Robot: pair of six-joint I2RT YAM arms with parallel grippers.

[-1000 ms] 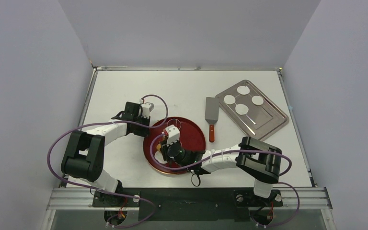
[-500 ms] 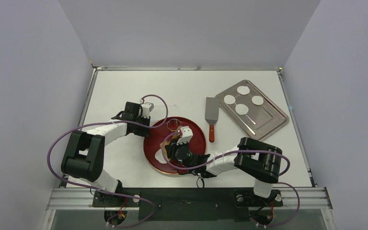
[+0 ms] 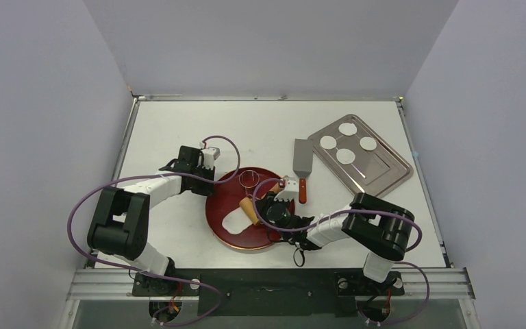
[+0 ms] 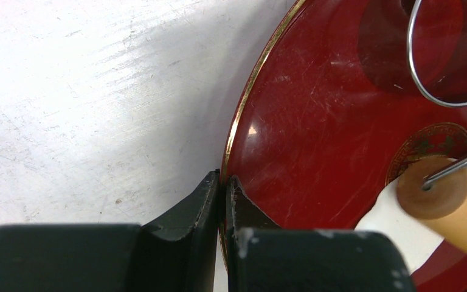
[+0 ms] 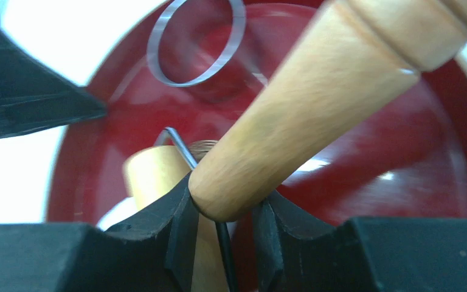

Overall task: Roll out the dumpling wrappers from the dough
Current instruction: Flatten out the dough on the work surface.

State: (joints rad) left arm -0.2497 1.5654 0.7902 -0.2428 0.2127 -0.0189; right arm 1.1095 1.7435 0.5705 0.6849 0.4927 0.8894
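Metal tray (image 3: 389,171), far right: four dumpling wrappers (image 3: 346,156) lying flat on it. Red plate (image 3: 220,197), centre: left gripper (image 4: 224,182) pinched tight on its rim. Dough (image 3: 233,221) on the plate, flattened, long axis roughly left-right. Right gripper (image 5: 222,204) clamps the rolling pin (image 5: 316,85) by its handle, roller on the dough's right end.

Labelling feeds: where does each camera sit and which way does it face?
Top external: overhead behind the bases, looking down on the table; both arms show.
Left wrist: looks down at the red plate rim the left gripper pinches.
Right wrist: looks along the rolling pin in the right gripper.
Wrist views share the ring cutter.
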